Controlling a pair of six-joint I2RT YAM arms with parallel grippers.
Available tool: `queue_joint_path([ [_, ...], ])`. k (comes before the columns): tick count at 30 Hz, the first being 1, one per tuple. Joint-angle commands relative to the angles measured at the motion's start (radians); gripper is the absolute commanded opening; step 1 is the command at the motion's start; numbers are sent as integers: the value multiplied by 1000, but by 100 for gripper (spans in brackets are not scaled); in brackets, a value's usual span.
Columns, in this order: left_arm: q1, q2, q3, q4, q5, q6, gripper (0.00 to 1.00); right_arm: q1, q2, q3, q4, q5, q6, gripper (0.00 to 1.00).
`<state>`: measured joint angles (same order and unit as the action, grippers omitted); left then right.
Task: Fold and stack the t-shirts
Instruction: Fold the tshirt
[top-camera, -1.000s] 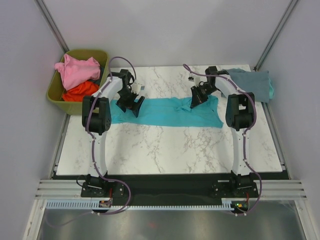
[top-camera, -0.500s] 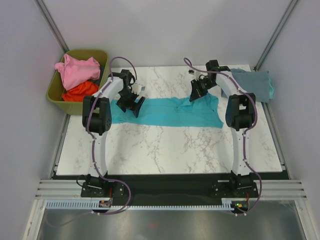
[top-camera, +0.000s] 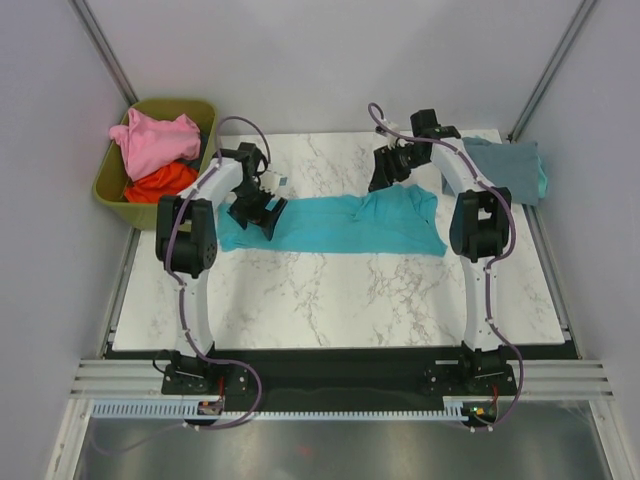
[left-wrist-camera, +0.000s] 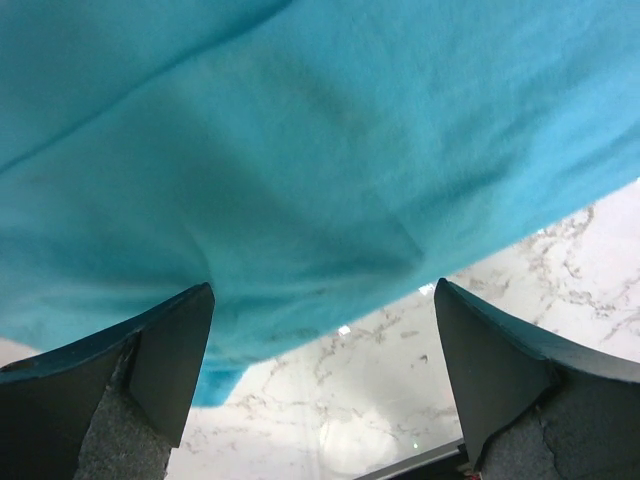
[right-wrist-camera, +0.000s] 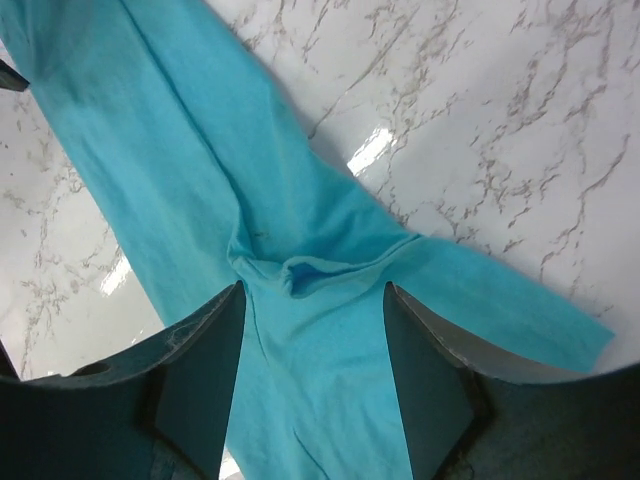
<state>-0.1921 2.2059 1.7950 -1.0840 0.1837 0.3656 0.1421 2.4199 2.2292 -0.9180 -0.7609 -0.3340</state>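
Top external view: we see a white marble table (top-camera: 330, 290) with two arms reaching across it. A teal t-shirt (top-camera: 340, 222) lies flat as a long band across the middle of the table, its sides apparently already folded in. The left gripper (top-camera: 262, 208) is low over the band's left end. The right gripper (top-camera: 385, 172) hangs over the band's far edge, near its right end.

In the left wrist view both fingers (left-wrist-camera: 165, 360) are spread wide, with teal cloth below and nothing pinched. In the right wrist view the fingers (right-wrist-camera: 205, 380) are likewise parted and empty, above a small bunched crease in the cloth.

A grey-blue t-shirt (top-camera: 505, 165) rests as a compact folded piece at the far right corner of the table. We take it and the teal one under it as shirts finished and the start of the stack. A pink t-shirt (top-camera: 155, 140), an orange-red t-shirt (top-camera: 160, 182) and a dark grey one lie heaped and unfolded in the olive-green bin (top-camera: 104, 185) beyond the table's left edge.

We judge the task under half done. The teal shirt needs its end-to-end folds and stacking, and then the bin shirts follow.
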Motion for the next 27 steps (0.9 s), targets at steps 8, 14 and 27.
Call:
queue_joint_path([
  [8,17,-204,124,-22,180,-105,99,-136,-358,-469,309,5,250,63],
  [14,19,-108,122,39,223,-113,98,-174,-275,-479,363,-48,378,63],
  [27,36,74,231,29,195,-70,96,-173,-147,-439,412,-100,431,61],
])
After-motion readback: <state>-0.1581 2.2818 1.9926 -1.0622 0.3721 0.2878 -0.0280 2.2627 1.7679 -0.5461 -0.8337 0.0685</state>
